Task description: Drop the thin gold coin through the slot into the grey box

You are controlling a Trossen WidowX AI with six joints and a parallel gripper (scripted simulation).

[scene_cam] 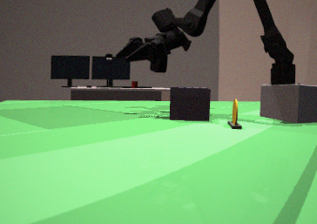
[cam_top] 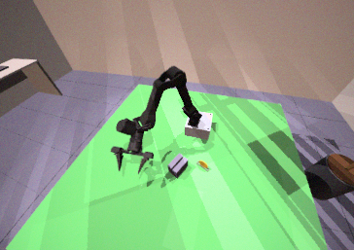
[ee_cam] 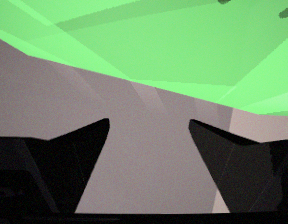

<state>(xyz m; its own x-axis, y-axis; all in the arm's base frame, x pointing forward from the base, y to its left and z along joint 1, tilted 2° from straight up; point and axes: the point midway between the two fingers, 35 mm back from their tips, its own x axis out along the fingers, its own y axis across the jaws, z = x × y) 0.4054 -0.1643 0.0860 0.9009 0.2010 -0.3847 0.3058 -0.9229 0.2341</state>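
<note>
Beside the boxy grey box (cam_top: 178, 164), thin gold coin (cam_top: 203, 164) on edge.
</note>
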